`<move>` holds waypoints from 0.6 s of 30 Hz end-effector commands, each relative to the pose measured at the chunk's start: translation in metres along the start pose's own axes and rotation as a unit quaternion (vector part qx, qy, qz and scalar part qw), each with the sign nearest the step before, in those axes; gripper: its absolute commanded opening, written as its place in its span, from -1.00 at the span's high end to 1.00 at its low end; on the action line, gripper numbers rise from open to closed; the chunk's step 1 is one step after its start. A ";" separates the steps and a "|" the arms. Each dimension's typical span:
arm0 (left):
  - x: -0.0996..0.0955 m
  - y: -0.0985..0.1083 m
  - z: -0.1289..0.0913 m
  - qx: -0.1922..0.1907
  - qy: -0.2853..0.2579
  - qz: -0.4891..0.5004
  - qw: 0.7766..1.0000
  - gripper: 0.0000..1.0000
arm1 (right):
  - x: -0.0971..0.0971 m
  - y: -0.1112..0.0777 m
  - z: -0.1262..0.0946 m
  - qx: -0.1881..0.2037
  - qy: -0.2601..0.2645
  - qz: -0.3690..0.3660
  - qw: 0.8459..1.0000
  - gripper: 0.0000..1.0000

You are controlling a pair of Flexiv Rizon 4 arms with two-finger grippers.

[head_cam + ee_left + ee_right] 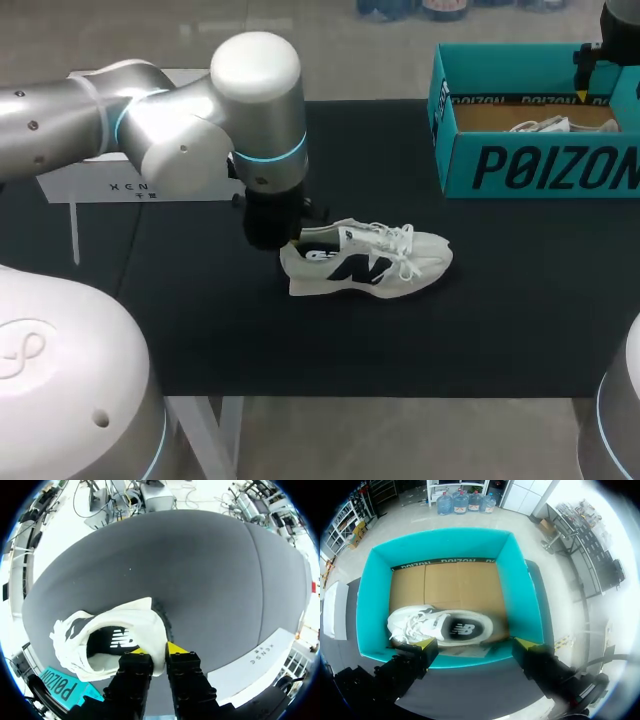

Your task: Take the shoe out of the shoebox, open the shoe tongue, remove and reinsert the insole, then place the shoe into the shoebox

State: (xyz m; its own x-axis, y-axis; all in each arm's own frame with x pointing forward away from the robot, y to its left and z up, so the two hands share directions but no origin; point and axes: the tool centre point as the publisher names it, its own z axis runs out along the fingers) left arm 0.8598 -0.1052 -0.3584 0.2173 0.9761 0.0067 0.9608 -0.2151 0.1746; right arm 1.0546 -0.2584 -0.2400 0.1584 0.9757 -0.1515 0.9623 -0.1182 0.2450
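Currently held: the shoe, clamped at its heel by the left gripper; one yellow tip sits inside the opening, the other outside, with the white heel wall pinched between them
Shoe's place: on the black table, upright on its sole, out of the shoebox and well apart from it
Long axis: runs across the table, heel toward my left arm's side, toe toward my right arm's side; from the left gripper the whole shoe stretches away ahead, opening first, then tongue and laces, then toe
Shoebox: at the far right of the table, beyond the toe end, open, with a second shoe standing upright on its sole inside on the brown floor
Right gripper: fingers wide apart and holding nothing, hanging above the near wall of the shoebox, the second shoe just ahead of it
Nearer arm: the left, already on the shoe; the right is well away, over the box
Step in hand: by my reading the shoe is out and the tongue comes next, the left gripper starting to open to let go of the heel
What the move turns on: the tongue lies toe-ward of the left gripper along the shoe's length, on the side facing the right arm, so the free right gripper would likely have to cross from the box and come down on the laces from above
Risk: a pull on the tongue along that axis may drag the shoe along once the heel is let go
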 end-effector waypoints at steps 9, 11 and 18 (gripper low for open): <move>0.025 0.001 -0.052 -0.032 -0.024 -0.067 0.997 -1.00 | 0.000 -0.001 0.000 -0.001 0.000 0.000 1.000 -1.00; 0.031 -0.002 -0.061 -0.027 -0.047 -0.090 0.994 -1.00 | 0.000 -0.001 0.000 -0.001 0.000 0.000 1.000 -1.00; 0.047 -0.023 -0.066 0.013 -0.206 -0.174 0.963 -1.00 | 0.000 -0.001 0.000 -0.001 0.000 0.000 1.000 -1.00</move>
State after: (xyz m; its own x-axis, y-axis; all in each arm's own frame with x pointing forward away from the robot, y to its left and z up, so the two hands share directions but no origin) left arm 0.8456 -0.0821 -0.2946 -0.0337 0.9797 -0.1975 0.9896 0.0604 0.1305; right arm 1.0546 -0.2584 -0.2400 0.1585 0.9757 -0.1514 0.9623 -0.1183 0.2450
